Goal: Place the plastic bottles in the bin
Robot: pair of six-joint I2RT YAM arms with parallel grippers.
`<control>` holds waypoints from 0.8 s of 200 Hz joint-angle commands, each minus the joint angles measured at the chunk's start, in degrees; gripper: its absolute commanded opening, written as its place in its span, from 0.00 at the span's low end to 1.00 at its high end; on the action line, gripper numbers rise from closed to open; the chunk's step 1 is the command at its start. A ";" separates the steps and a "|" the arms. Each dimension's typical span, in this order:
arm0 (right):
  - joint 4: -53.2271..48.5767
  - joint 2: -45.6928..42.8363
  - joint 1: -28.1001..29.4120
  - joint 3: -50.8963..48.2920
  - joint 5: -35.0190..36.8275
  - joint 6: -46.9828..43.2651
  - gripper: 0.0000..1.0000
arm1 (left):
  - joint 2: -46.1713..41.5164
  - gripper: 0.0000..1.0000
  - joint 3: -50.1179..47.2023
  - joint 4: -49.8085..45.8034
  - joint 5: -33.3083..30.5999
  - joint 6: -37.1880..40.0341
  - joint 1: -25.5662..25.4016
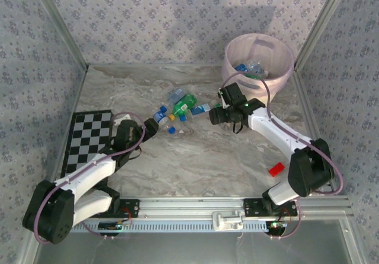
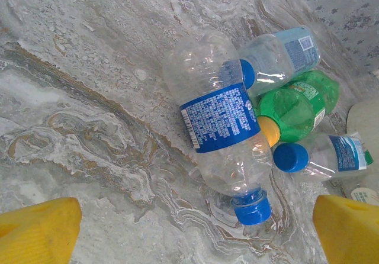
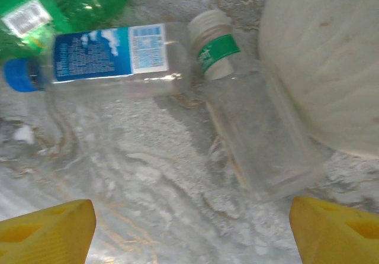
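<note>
My left claw (image 2: 194, 231), spread wide and empty, hangs over a clear plastic bottle with blue label and cap (image 2: 219, 128) lying just ahead. My right claw (image 3: 190, 231), likewise parted, faces a clear white-capped bottle (image 3: 254, 134), with the round pale pink bin (image 3: 325, 57) just right of it.

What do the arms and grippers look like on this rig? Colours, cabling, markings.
The left arm and right arm have white links, bulky black joints and a mauve cable looped alongside each. A green light glows near the right wrist. The left gripper and right gripper are black with yellow wedge fingertips.
</note>
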 commanded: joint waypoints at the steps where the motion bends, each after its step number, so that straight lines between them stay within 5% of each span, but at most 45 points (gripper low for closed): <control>1: -4.56 3.05 0.49 3.73 7.51 -5.04 0.88 | -0.79 1.00 1.46 0.16 0.38 -0.62 0.36; 102: -4.08 19.33 4.46 8.00 22.31 -16.47 0.92 | -0.35 1.00 2.45 -0.37 0.45 -0.47 0.38; 160: -3.71 23.40 4.47 7.04 22.24 -17.18 0.90 | 0.75 1.00 2.97 -0.03 0.33 -0.27 0.36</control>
